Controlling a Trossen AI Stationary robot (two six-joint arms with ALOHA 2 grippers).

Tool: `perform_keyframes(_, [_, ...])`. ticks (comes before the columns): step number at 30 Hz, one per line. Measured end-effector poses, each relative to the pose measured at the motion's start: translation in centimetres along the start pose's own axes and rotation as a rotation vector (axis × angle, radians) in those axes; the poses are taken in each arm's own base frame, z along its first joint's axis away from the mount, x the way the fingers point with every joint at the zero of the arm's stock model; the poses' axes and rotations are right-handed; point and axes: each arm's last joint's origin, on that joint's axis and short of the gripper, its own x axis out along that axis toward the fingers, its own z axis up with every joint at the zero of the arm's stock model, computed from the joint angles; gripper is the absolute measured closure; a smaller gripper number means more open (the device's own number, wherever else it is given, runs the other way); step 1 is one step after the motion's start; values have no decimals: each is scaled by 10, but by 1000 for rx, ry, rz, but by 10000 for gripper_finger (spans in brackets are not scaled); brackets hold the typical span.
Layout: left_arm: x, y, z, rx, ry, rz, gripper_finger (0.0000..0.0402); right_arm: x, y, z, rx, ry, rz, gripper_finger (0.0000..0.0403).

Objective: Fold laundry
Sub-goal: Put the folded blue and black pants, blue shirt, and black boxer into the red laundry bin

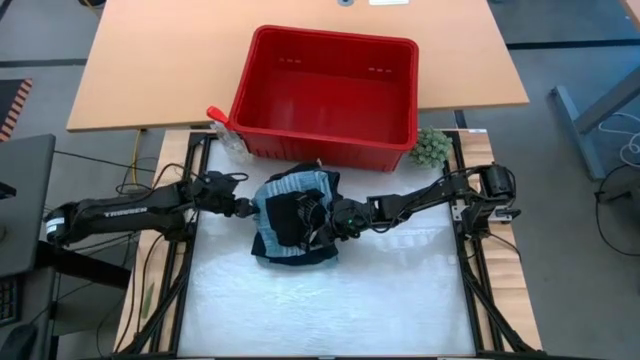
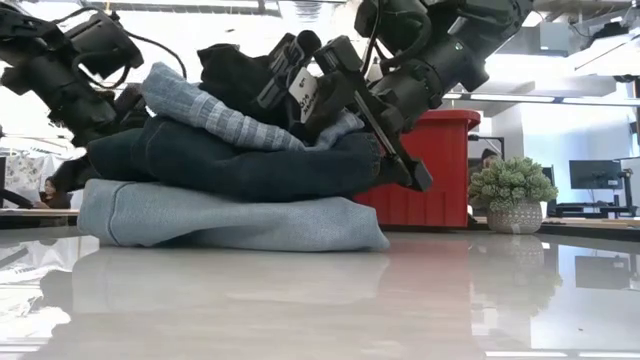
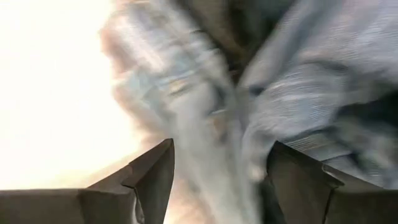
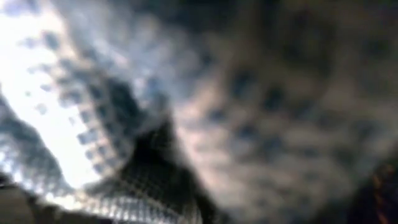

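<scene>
White tag (image 2: 303, 97), print apparently unreadable, on right tool; left tool (image 3: 217, 180) spread, right tool's state unclear.

Pale lettering along the left arm (image 1: 125, 211) in the high view, seemingly "TROSSEN", too small to confirm. Dark print on a white tag (image 2: 303, 96) on the right gripper in the low view, illegible. Nothing else readable.

laundry (image 2: 230, 170): we see soft matt cloth, denim and ribbed knit
basket (image 1: 330, 90): smooth glossy plastic
table (image 2: 320, 300): glossy, reflective
</scene>
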Motion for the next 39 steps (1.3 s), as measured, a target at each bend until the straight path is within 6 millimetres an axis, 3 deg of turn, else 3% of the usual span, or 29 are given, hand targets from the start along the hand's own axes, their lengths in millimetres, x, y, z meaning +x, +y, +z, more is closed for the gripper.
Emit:
perform_keyframes(6, [-6,9,-5,-26,-15,102,171,0,0,0,-2,4,0,44])
perform_keyframes(12, [8,23,-13,-45,-6,103,170,0,0,0,-1,6,0,44])
perform_keyframes(20, [25,42,-24,-110,-67,-72,170,0,0,-1,14,7,0,44])
perform_keyframes(34, [25,37,-22,36,-69,-141,170,0,0,-1,26,25,4,44])
perform_keyframes(39, [31,41,-22,48,-71,-85,170,0,0,-1,28,28,7,44])
